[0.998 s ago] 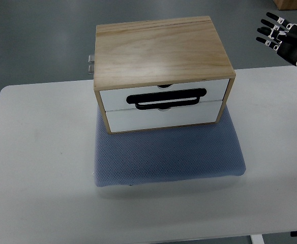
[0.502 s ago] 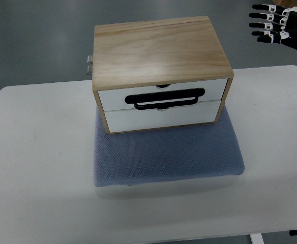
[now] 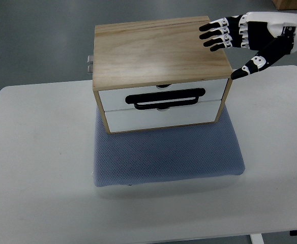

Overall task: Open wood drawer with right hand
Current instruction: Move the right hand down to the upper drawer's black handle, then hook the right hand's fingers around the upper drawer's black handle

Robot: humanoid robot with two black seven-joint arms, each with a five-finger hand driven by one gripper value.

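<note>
Right robot hand (image 3: 240,43), fingers spread and empty, hovers at the wood drawer box's (image 3: 158,51) 2 o'clock corner, both drawers shut.

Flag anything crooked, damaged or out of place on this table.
Nothing stands out. The wood drawer box sits squarely on the blue mat, both drawers shut, the black handle intact. The right hand hovers open above the box's right rear corner.

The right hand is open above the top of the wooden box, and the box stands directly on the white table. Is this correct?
Not quite. The top view shows the wooden box standing on a blue-grey mat that lies on the white table, not directly on it. The rest holds: the right hand is open above the box's top.
</note>
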